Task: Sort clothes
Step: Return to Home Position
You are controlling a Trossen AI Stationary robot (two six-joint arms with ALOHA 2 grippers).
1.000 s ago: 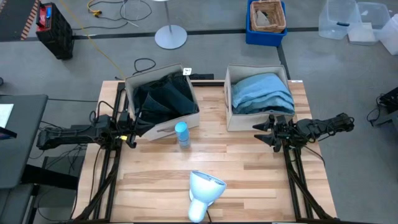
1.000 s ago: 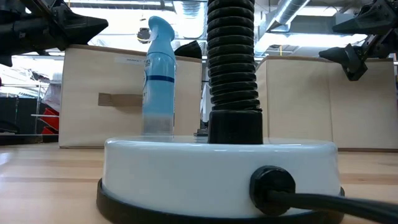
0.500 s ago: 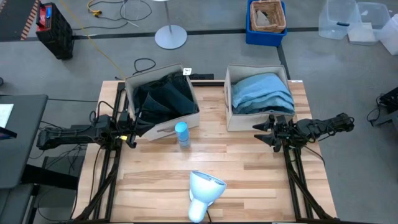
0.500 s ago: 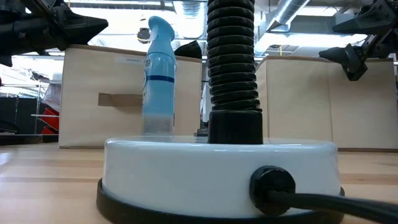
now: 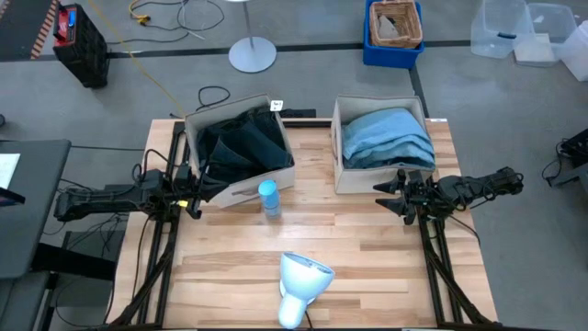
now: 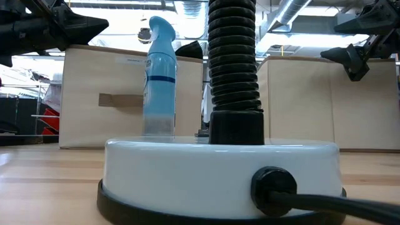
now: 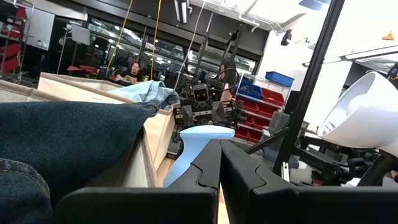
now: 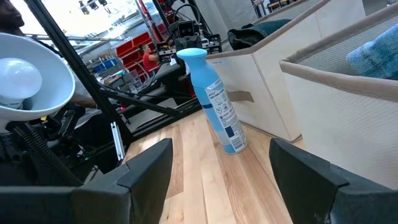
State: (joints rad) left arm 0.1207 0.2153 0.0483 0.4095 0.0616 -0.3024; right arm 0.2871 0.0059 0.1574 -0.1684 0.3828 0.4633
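Observation:
Dark teal-black and black clothes (image 5: 241, 145) fill the left beige box (image 5: 243, 182); they also show in the left wrist view (image 7: 62, 143). Grey-blue and turquoise clothes (image 5: 386, 136) lie in the right beige box (image 5: 354, 176). My left gripper (image 5: 204, 190) is shut and empty at the left box's near left corner, above the table. My right gripper (image 5: 386, 196) is open and empty just near the right box's front wall; it also shows in the right wrist view (image 8: 221, 180).
A small blue spray bottle (image 5: 268, 199) stands upright just in front of the left box, near its right end. A white lamp (image 5: 301, 285) with a black ribbed neck (image 6: 234, 62) stands at the table's near middle. Bare wood (image 5: 367, 248) lies between the arms.

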